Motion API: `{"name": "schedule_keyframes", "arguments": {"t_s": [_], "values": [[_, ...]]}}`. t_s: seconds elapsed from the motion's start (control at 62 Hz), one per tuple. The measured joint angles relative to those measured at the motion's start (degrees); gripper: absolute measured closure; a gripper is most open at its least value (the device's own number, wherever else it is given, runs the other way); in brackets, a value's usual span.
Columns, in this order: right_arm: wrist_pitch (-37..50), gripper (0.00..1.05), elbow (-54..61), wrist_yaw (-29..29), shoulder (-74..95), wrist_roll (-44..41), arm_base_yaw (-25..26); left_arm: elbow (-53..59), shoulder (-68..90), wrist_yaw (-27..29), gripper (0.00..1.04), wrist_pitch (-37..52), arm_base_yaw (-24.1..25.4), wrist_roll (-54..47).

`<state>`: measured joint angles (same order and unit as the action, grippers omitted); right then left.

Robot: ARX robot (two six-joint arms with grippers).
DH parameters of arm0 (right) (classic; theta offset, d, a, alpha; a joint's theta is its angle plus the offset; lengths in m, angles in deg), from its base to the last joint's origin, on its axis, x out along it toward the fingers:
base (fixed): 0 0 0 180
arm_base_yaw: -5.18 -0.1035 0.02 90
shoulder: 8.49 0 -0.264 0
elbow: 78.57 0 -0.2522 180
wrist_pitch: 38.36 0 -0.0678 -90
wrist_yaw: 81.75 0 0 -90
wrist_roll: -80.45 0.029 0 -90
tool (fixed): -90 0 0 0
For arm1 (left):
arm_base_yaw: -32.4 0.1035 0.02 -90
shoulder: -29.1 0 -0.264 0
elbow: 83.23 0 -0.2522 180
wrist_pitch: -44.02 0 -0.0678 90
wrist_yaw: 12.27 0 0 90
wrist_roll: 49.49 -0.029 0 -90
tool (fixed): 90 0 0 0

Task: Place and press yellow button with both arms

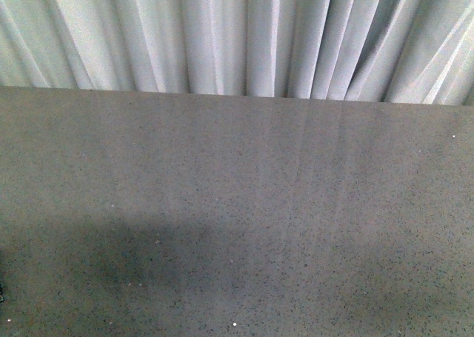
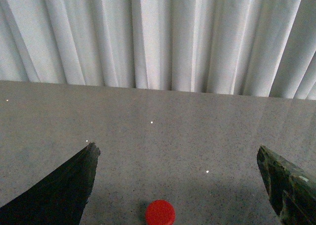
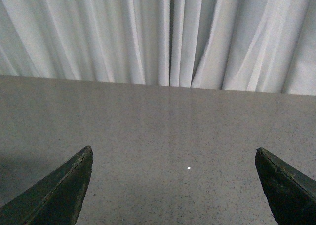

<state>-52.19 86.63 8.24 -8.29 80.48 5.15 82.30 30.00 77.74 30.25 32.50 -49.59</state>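
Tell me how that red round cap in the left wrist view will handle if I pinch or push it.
The red round cap looks small and rigid, so probably light and stiff. Its smooth round rim may slip between the jaws. What's under it is cropped, so tipping can't be judged.

The button point(image 2: 160, 212) shows only a round cap, red-looking and clipped by the frame; its collar and base are out of sight. The fingers of the left pincer point(image 2: 177, 148) and of the right pincer point(image 3: 173, 150) run out of frame, leaving only tapering tips. By the table's point(image 1: 237, 204) near edge in the front view, a dark scrap point(image 1: 2, 289) at the frame border is too small to identify
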Motion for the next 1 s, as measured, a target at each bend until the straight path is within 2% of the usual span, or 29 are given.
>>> {"name": "schedule_keyframes", "arguments": {"t_s": [0.968, 1.0], "values": [[0.0, 0.09, 0.0, 0.0, 0.0, 0.0, 0.0, 0.0, 0.0, 0.0, 0.09, 0.0, 0.0, 0.0], [0.0, 0.09, 0.0, 0.0, 0.0, 0.0, 0.0, -0.7, 1.2, -2.6, 0.09, -2.3, 0.7, 1.2]]}}
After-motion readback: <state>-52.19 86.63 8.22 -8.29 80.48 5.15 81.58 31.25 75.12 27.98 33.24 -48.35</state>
